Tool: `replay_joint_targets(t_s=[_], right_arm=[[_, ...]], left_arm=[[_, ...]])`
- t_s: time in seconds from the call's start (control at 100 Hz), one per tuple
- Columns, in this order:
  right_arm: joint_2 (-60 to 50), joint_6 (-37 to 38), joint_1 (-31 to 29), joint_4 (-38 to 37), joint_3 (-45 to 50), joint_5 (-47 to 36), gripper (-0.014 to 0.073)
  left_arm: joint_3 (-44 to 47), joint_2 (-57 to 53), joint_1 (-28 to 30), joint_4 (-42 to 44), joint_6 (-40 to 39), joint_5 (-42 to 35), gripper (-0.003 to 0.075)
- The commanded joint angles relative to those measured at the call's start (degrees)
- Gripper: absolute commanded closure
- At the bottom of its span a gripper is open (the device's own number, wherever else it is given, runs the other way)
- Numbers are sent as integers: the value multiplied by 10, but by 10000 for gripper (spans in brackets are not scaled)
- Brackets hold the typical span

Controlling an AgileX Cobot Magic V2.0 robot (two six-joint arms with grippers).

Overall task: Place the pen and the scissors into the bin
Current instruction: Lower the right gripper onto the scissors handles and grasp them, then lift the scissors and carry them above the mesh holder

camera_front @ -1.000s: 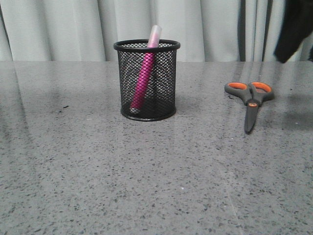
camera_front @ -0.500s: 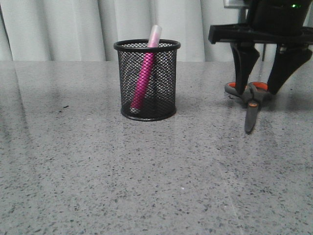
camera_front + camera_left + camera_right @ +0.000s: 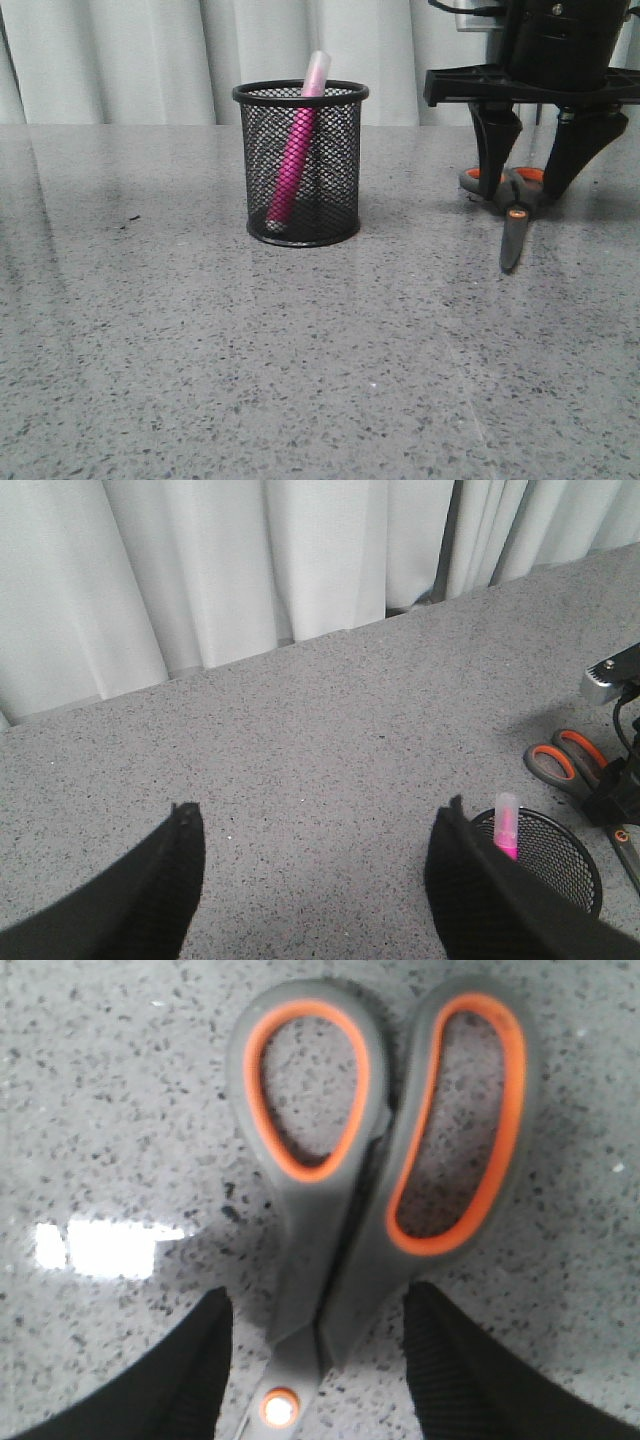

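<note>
The pink pen [image 3: 296,152] stands tilted inside the black mesh bin [image 3: 335,170], its pale end above the rim. The scissors [image 3: 514,222] lie flat on the table to the right of the bin, handles toward the back. My right gripper [image 3: 533,185] is open and low over the scissors, one finger on each side of the handle neck. In the right wrist view the gripper [image 3: 318,1295] straddles the scissors [image 3: 320,1160] just above the orange pivot, apart from them. My left gripper [image 3: 320,815] is open and empty, high above the table, with the bin [image 3: 565,860], the pen [image 3: 507,825] and the scissors [image 3: 560,765] to one side.
A grey speckled table [image 3: 200,350] with white curtains [image 3: 120,60] along its far edge. The right arm's black body [image 3: 560,40] hangs above the scissors.
My right gripper has come down from the upper right and now stands open over the scissors' handles. The pen, bin and scissors have not moved.
</note>
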Motion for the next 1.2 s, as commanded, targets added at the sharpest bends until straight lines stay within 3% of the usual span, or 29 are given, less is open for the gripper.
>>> replay_joint_targets(t_s=[0.0, 0.71, 0.78, 1.07, 1.19], right_arm=[[-20, 2, -8, -9, -19, -2, 252], [18, 12, -8, -2, -24, -21, 257], [18, 12, -8, -2, -24, -21, 307], [16, -14, -8, -2, -24, -30, 661], [10, -29, -8, -4, -24, -35, 666]], left_arm=[[-17, -14, 1, -23, 1, -31, 280], [-17, -14, 1, -23, 1, -31, 280], [-17, -14, 1, -23, 1, -31, 280], [-17, -14, 1, -23, 1, -31, 280], [-17, -14, 1, -23, 1, -30, 280]])
